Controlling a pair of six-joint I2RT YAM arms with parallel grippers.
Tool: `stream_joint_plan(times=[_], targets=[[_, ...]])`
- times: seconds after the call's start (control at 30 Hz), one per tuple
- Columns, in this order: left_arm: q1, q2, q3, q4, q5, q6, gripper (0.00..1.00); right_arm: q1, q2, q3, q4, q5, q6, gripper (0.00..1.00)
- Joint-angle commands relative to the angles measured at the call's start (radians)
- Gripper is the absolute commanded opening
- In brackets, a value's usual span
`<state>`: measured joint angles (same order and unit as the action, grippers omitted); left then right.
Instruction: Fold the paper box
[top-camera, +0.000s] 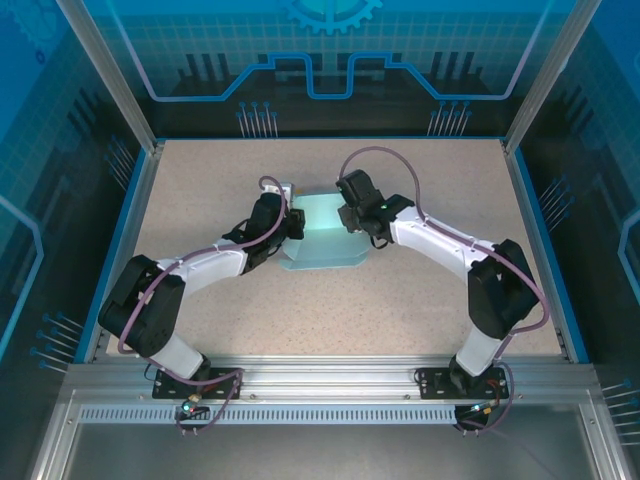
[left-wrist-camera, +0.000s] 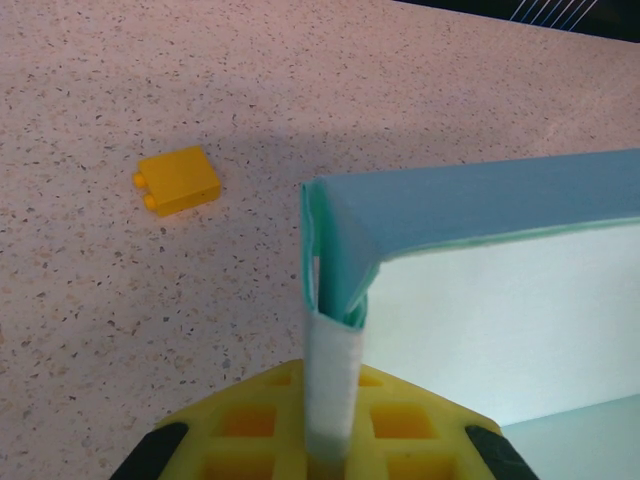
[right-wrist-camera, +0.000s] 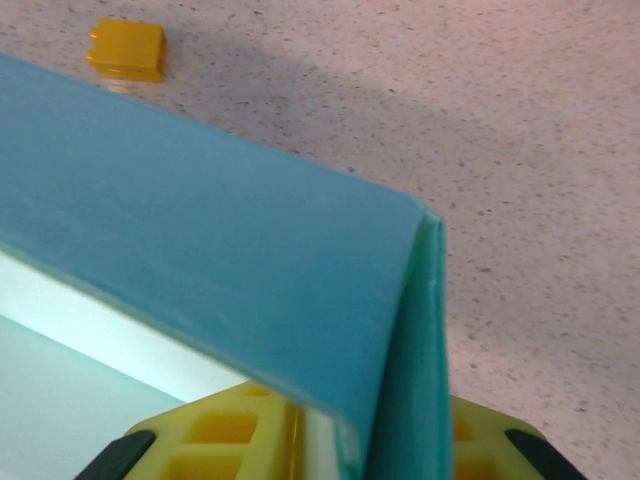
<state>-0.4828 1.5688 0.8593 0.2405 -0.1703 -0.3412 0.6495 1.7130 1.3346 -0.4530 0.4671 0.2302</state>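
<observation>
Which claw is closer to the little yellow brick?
The left claw, shut on the paper box: the yellow brick lies just past it; the right claw sits at the box's far end.

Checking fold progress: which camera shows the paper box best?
Top external: the paper box shows nearly whole, partly folded, between the two arms. Left wrist shows one folded corner close up; right wrist, a cropped wall and corner edge.

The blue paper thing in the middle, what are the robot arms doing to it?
The robot is folding a light blue paper box in the middle of the table. The left claw is pinched shut on the box's standing wall at one corner. The right claw sits around the other corner, but how tightly it squeezes is hard to tell. A little yellow block lies on the table, apart from the box.
</observation>
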Motion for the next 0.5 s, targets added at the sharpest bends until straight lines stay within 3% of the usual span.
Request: stream_joint_plan(times=[0.0,0.47], targets=[[-0.005,-0.012,-0.003,0.006,0.024,0.010,0.07,0.009,0.020,0.036,-0.083,0.186,-0.004,0.21],[-0.005,-0.012,-0.003,0.002,0.016,0.021,0.07,0.030,0.134,0.132,-0.200,0.422,-0.012,0.17]])
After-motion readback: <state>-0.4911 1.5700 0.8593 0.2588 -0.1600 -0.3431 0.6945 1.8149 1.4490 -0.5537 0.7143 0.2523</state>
